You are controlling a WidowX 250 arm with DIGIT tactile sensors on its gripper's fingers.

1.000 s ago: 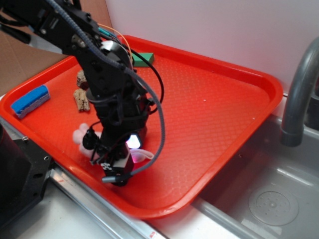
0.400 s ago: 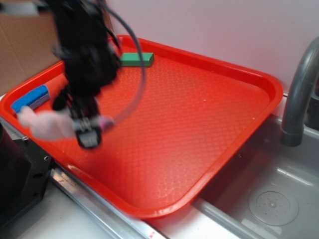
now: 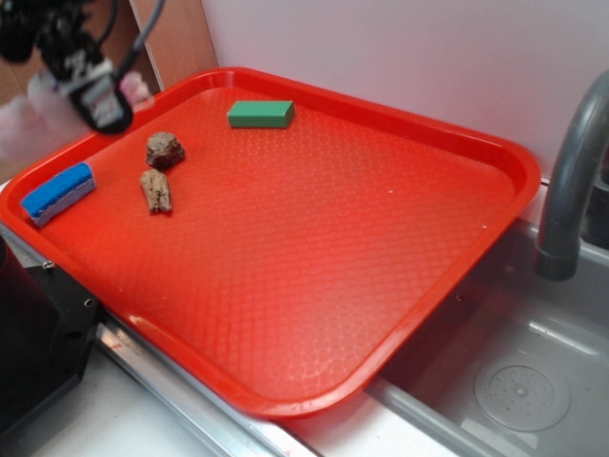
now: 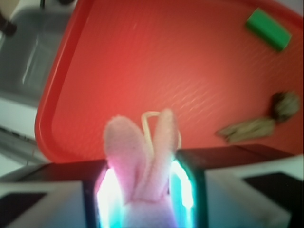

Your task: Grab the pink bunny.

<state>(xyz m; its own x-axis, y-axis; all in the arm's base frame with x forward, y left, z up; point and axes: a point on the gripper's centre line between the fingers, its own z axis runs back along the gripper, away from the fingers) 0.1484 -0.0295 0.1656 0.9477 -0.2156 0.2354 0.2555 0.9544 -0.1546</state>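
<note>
Gripper (image 4: 145, 190) clamped on the pink bunny (image 4: 142, 166), held high over the red tray's (image 3: 495, 152) far left corner. Risk, as I judge it: soft plush could slip out and drop outside the tray. Wrist view shows the ears pinched between lit fingers; exterior view shows a blurred pink body, plus blue sponge (image 3: 59, 190) and faucet (image 3: 571, 181).

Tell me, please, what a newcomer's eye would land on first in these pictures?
First the big red tray that fills the exterior view, beside a grey sink. Then, in the wrist view, the pink bunny, ears up, pinched between the gripper's glowing jaws. On the tray's far left lie a green block, a blue sponge and two brown lumps.
</note>
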